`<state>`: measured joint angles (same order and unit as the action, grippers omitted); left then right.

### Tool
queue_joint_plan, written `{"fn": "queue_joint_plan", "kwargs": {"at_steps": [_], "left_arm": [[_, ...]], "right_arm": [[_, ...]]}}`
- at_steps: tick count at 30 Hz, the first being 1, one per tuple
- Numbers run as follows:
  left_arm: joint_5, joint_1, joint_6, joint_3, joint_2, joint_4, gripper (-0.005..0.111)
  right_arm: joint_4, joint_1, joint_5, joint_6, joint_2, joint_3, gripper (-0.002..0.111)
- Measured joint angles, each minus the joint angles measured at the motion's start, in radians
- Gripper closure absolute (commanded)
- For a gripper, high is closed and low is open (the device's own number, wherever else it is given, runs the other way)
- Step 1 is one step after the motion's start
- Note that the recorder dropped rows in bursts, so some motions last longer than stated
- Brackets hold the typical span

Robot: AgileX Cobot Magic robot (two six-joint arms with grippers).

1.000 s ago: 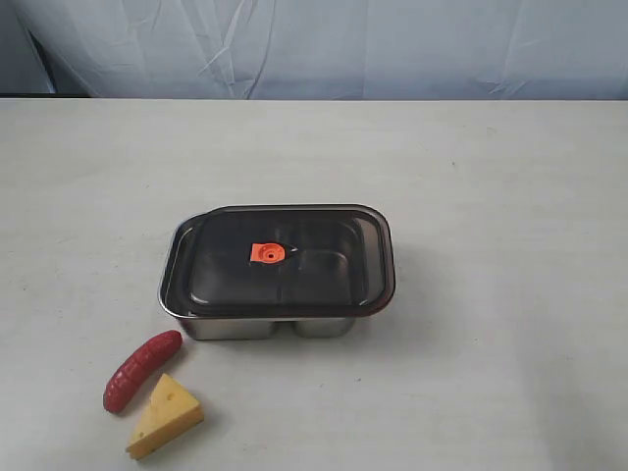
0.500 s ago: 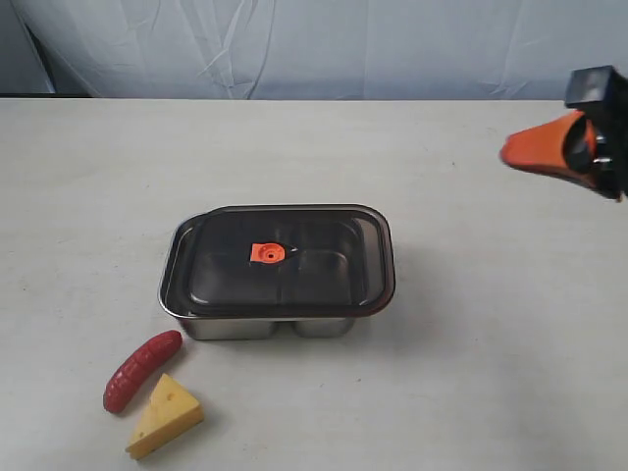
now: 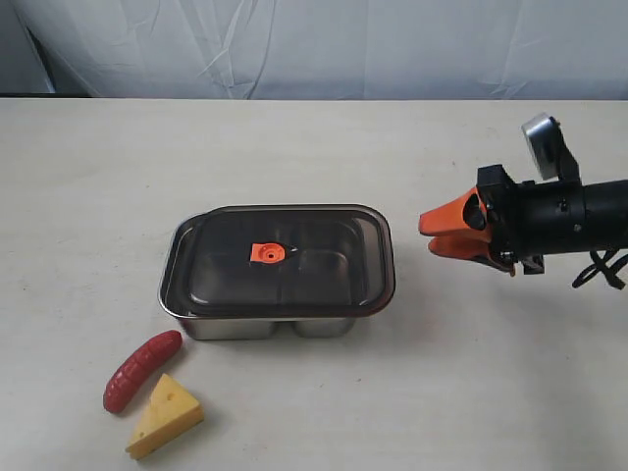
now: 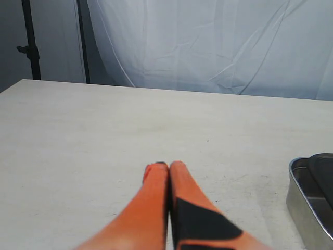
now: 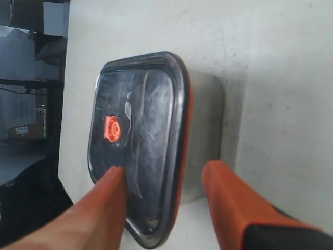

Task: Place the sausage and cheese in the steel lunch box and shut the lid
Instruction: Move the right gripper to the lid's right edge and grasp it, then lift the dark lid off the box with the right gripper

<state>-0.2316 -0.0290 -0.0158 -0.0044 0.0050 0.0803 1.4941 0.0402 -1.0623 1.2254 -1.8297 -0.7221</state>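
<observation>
The steel lunch box sits mid-table with the dark translucent lid resting on it, shifted a little to the right. Front left of the box, the red sausage and the yellow cheese lie side by side on the table. My right gripper hovers open just right of the box, apart from it. In the right wrist view its jaws straddle the lid's edge and steel wall from a distance. My left gripper is shut and empty; the box's corner shows beside it.
The pale table stretches around the box on all sides. A white cloth backdrop hangs behind the far edge. A dark stand pole is beyond the table in the left wrist view.
My right arm has come into view from the right, dropped lower and moved left toward the box, and its jaws have opened. Box, lid, sausage and cheese have not moved.
</observation>
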Motion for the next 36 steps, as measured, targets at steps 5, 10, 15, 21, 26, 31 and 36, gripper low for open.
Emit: {"fn": "queue_joint_plan", "kwargs": {"at_steps": [5,10,15,21,26,31,36], "left_arm": [[0.000,0.000,0.000,0.000,0.000,0.000,0.107],[0.000,0.000,0.000,0.000,0.000,0.000,0.107],[0.000,0.000,0.000,0.000,0.000,0.000,0.107],[0.000,0.000,0.000,0.000,0.000,0.000,0.107],[0.000,0.000,0.000,0.000,0.000,0.000,0.107],[0.000,0.000,0.000,0.000,0.000,0.000,0.107],[0.000,0.000,0.000,0.000,0.000,0.000,0.107]], "right_arm": [[0.032,0.000,-0.035,0.051,-0.097,0.000,0.061],[0.067,0.020,-0.079,0.091,-0.148,0.000,0.061],[0.076,0.076,-0.086,0.127,-0.171,0.000,0.061],[0.095,0.093,-0.088,0.140,-0.171,0.000,0.061],[0.100,0.114,-0.088,0.142,-0.171,0.000,0.061],[0.100,0.140,-0.090,0.142,-0.171,0.000,0.062],[0.100,0.148,-0.083,0.142,-0.171,0.000,0.088]]}}
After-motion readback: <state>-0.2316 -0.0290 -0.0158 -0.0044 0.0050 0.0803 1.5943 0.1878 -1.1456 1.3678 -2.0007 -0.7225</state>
